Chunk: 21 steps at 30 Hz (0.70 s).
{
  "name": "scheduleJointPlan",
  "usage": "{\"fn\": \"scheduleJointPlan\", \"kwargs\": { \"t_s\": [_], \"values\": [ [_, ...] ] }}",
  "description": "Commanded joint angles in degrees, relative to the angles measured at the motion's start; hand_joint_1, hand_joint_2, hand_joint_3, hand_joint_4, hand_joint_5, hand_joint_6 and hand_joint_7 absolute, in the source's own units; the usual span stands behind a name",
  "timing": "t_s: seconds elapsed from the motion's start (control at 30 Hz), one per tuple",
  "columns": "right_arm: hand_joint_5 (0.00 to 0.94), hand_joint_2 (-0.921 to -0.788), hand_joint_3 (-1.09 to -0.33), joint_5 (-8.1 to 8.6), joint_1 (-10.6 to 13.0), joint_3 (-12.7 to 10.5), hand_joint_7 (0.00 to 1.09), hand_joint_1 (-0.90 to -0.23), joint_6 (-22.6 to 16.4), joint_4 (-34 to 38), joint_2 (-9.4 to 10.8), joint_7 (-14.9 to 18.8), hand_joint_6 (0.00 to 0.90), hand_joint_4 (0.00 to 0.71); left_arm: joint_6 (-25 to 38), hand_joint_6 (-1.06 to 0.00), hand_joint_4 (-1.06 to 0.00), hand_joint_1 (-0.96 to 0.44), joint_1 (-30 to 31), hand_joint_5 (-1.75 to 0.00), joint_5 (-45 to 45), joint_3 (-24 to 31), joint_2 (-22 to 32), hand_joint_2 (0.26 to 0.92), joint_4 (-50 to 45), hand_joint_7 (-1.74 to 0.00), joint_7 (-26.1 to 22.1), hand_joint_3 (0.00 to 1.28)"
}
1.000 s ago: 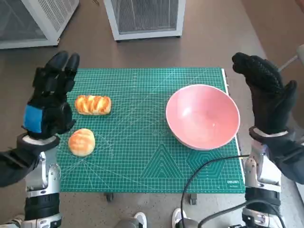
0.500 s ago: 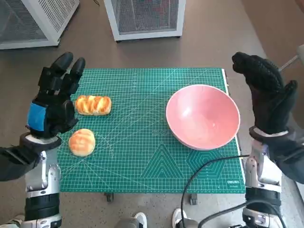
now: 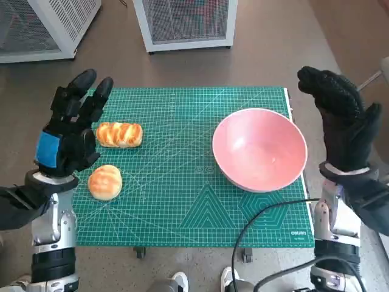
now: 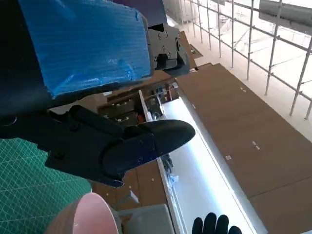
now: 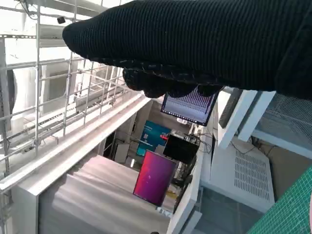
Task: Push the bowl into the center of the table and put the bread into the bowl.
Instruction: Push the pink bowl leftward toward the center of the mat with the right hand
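Bowl (image 3: 259, 149) is pink, sitting on the green cutting mat (image 3: 182, 182) that covers the desk, over toward the right hand's side and close to that edge of the mat, so not centered. The right hand (image 3: 343, 121) in its knitted glove is raised just beside the bowl's outer rim, off the edge of the desk, not touching it; fingers (image 3: 322, 85) look loosely curled with nothing in them, though the right wrist view only gives a dark band of glove (image 5: 195, 44), so I can't really call it open or closed. Left hand (image 3: 67, 137) is up at the other edge of the mat, fingers (image 3: 88, 91) spread and holding nothing. Right next to those fingers, on the bowl side, is the long glazed bread (image 3: 119, 134), and a round bun (image 3: 104, 182) sits just below the palm. Nothing lies between the breads and the bowl, just open mat. A black cable (image 3: 255, 225) loops over the near edge of the mat by the bowl. Two white mesh-fronted cabinets (image 3: 185, 21) stand on the floor beyond the desk. Someone's shoes (image 3: 179, 281) poke in at the near edge.
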Motion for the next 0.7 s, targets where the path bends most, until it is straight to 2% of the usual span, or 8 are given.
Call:
{"fn": "scheduleJointPlan", "kwargs": {
  "t_s": [0.03,0.47,0.7],
  "values": [
    [0.000,-0.921,-0.842,0.18,0.4,-0.2,0.20,-0.661,0.6,0.0,0.2,-0.3,0.128,0.187,0.3,0.00,-0.26,-0.74,0.2,-0.07,-0.3,0.4,0.1,0.921,-0.5,-0.58,0.0,0.68],
    [0.000,-0.921,-0.844,0.21,0.2,-0.4,0.19,-0.659,0.0,0.8,0.2,-0.1,0.133,0.187,-0.9,0.00,-0.24,-0.72,0.3,-0.06,0.0,0.3,-1.1,0.921,-0.3,-0.56,0.4,0.68],
    [0.000,-0.921,-0.849,0.25,-0.5,-1.6,0.19,-0.652,-1.5,4.1,-0.4,0.0,0.133,0.185,-2.9,0.00,-0.23,-0.70,0.1,-0.05,1.1,0.1,-2.3,0.921,1.1,-0.52,1.1,0.66]
  ]
}}
